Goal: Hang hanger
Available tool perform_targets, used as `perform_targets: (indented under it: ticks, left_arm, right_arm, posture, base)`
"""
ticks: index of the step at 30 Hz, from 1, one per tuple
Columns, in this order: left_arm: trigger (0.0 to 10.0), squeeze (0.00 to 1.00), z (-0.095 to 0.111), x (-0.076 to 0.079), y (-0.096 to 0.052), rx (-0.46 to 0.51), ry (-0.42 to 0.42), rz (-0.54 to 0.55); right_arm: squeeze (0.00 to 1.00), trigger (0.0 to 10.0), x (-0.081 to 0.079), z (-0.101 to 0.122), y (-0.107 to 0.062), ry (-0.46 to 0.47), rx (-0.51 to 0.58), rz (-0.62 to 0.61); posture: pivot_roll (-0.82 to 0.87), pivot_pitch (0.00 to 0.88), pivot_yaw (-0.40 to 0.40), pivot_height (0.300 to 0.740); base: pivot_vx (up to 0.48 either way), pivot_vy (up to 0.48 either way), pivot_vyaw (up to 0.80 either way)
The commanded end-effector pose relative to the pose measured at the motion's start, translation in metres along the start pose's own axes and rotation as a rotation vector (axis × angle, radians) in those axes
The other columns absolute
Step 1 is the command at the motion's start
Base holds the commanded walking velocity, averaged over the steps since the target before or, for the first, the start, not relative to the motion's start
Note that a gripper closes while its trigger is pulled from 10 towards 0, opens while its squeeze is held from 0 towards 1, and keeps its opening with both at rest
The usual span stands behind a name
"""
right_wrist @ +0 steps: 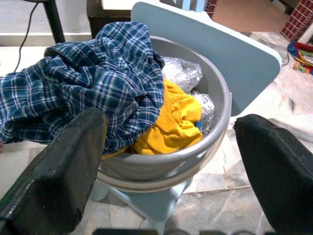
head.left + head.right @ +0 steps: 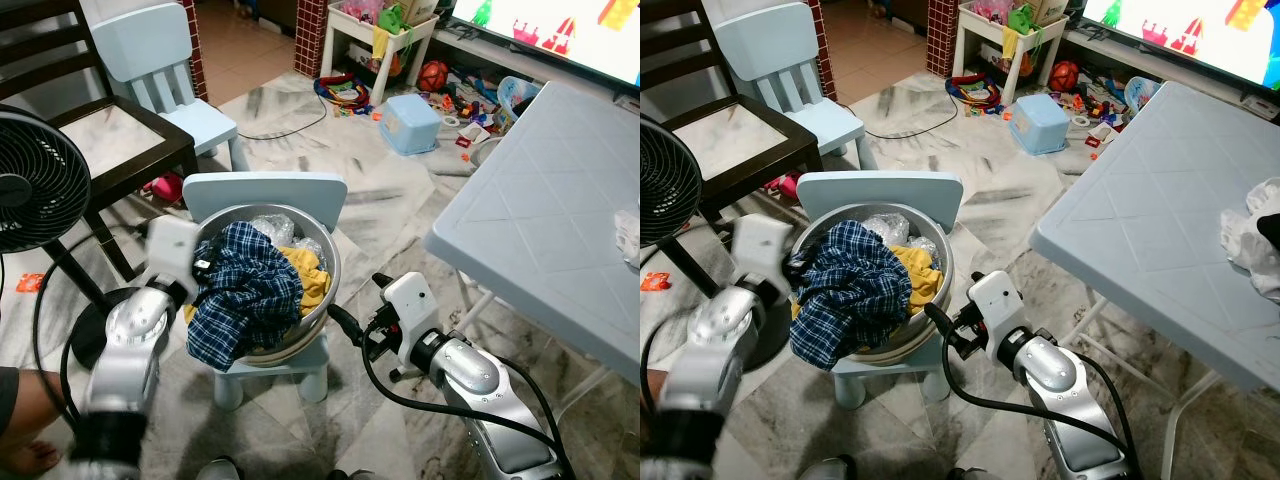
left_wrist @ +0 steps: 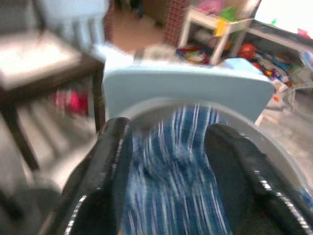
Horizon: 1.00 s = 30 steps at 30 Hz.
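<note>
I hold both pincers spread and empty: left pincer (image 3: 166, 161) over the plaid shirt (image 2: 245, 290), right pincer (image 1: 171, 161) beside the grey basin (image 1: 215, 127). I see no hanger; I'd judge picking out a garment comes next.

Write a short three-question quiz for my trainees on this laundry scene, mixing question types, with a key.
1. True or false: the blue-and-white plaid cotton shirt lies on the pale blue plastic folding table.
2. Multiple choice: the round grey plastic basin rests on A) the floor, B) the small light blue child's chair, C) the dark wooden chair.
3. Fill in: the crumpled garment beside the plaid shirt in the basin is coloured ____.

Key
1. False; it spills over the basin's rim, with the left end effector open around it.
2. B.
3. Yellow. The right end effector is open, facing the basin.
</note>
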State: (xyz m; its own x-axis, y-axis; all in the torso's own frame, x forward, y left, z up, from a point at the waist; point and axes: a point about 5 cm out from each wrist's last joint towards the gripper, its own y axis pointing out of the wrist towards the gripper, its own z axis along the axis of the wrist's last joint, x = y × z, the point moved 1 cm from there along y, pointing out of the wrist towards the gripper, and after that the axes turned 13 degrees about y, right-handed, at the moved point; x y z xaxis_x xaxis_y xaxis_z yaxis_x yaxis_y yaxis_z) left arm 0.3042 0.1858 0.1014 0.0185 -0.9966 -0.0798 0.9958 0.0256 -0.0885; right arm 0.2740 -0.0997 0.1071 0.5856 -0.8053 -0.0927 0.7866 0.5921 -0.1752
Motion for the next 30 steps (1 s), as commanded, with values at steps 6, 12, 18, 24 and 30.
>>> perform_targets:
  ticks: [6, 12, 18, 24, 30]
  left_arm:
    - [10.0, 1.00, -0.016, 0.036, -0.014, -0.182, -0.241, -0.019]
    - [10.0, 1.00, -0.014, 0.053, -0.005, -0.258, -0.352, -0.037]
    - [10.0, 1.00, -0.016, 0.065, -0.004, -0.299, -0.395, -0.049]
    - [10.0, 0.78, -0.027, 0.065, -0.004, -0.363, -0.462, -0.041]
    - [4.2, 0.00, -0.037, 0.061, -0.004, -0.413, -0.501, -0.015]
  right_arm:
    - [0.00, 10.0, 0.002, -0.001, 0.002, -0.015, -0.004, -0.005]
    - [0.00, 10.0, 0.001, 0.000, 0.003, -0.025, 0.001, 0.000]
    - [0.00, 10.0, 0.000, -0.001, 0.002, -0.027, 0.002, -0.004]
    - [0.00, 10.0, -0.002, -0.001, 0.003, -0.025, 0.004, -0.001]
    - [0.00, 10.0, -0.002, -0.001, 0.005, -0.020, 0.007, 0.000]
  posture:
    - [0.11, 0.139, -0.108, 0.740]
    - [0.09, 0.136, -0.101, 0.740]
    - [0.08, 0.136, -0.096, 0.740]
    - [0.09, 0.139, -0.096, 0.740]
    - [0.09, 0.137, -0.098, 0.740]
  base:
    - [0.000, 0.000, 0.00]
    - [0.000, 0.000, 0.00]
    - [0.000, 0.000, 0.00]
    - [0.000, 0.000, 0.00]
    - [0.000, 0.000, 0.00]
